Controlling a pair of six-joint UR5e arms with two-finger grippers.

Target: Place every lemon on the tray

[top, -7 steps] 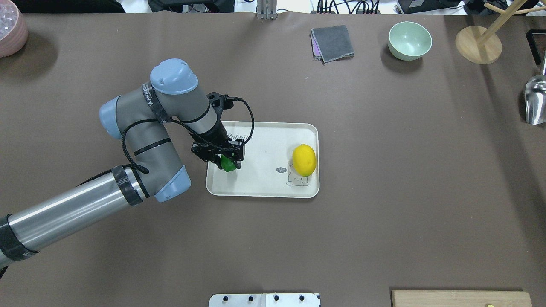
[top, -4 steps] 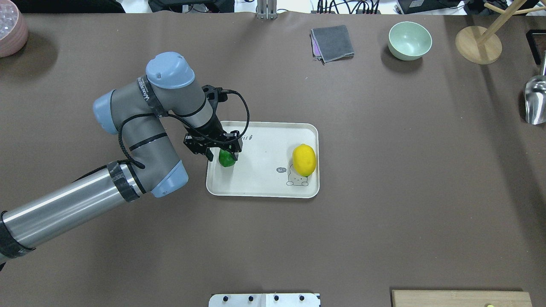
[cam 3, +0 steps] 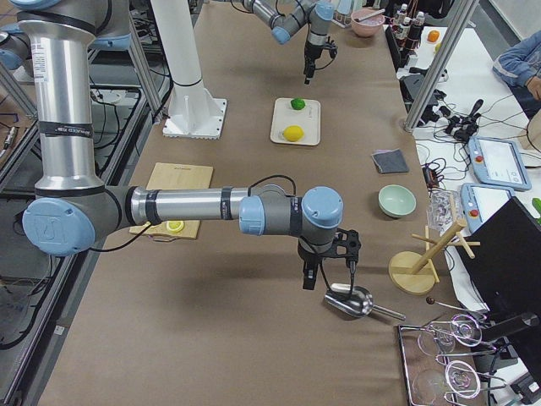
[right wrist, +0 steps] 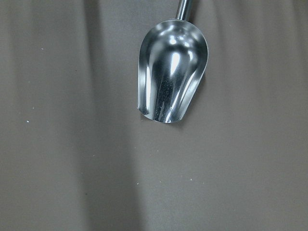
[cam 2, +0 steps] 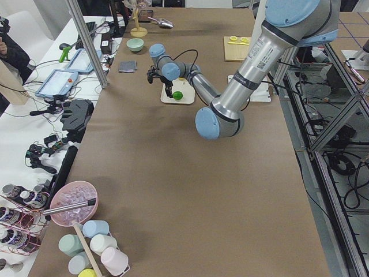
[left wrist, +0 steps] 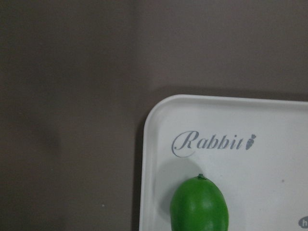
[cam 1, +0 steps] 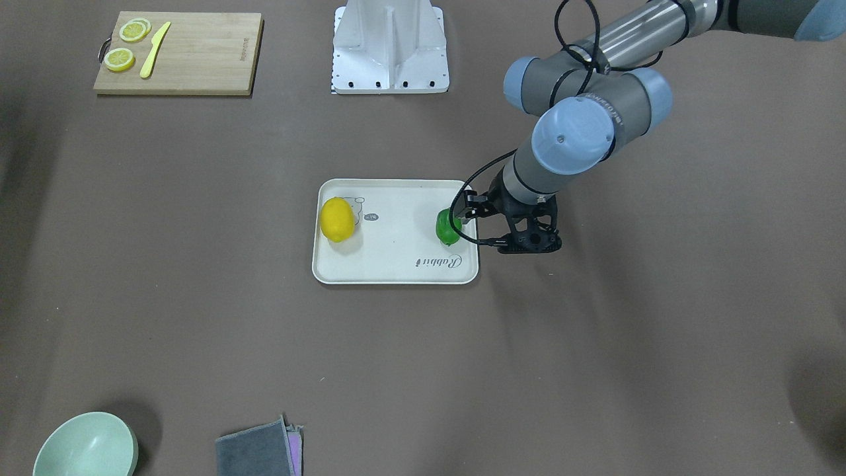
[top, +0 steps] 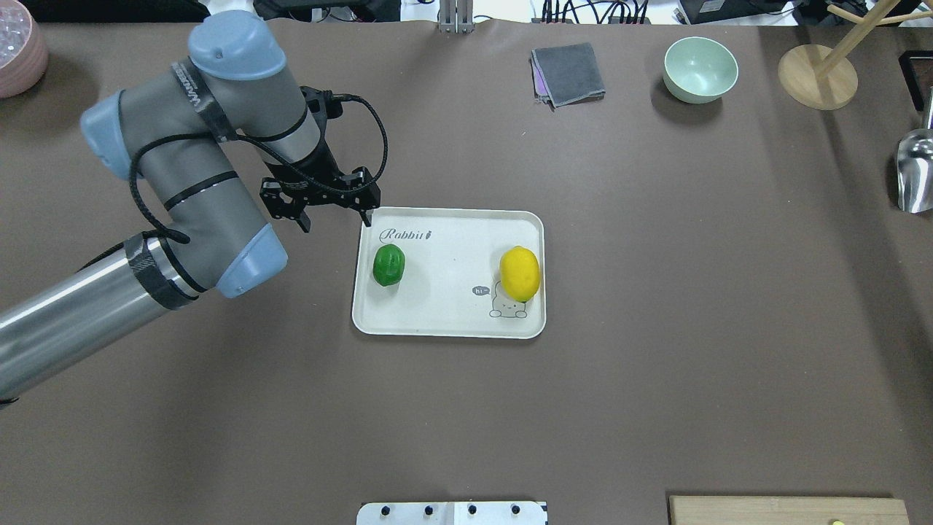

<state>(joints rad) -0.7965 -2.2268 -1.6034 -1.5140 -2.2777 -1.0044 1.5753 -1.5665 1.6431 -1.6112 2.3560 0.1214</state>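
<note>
We see both lemons lying on the tray [top: 446, 271], which sits about mid-desk [top: 656, 306]. The green lemon [top: 388, 265] lies at the tray's end toward the desk's left edge, just below the word "Rabbit". The yellow lemon [top: 520, 273] lies at the end toward the right edge, partly over the bear drawing. The two are well apart, and nothing touches either.

The left gripper [top: 335, 222] hovers by the tray's corner that points to the far and left edges. Its fingers are spread wide and hold nothing. From its wrist view we look down on that corner, with the green lemon [left wrist: 199, 203] near the bottom of the view.

The right gripper [cam 3: 309, 276] hangs near the desk's right edge, just beside a steel scoop [right wrist: 171, 79] lying on the desk. Its fingers are spread wide.

Toward the far right corner stand a pale green bowl [top: 700, 69] and, beside it, a folded grey cloth [top: 568, 73]. A board [cam 1: 178, 53] with lemon slices [cam 1: 127, 45] and a yellow knife [cam 1: 154, 39] lies at the near edge, toward the right corner.
</note>
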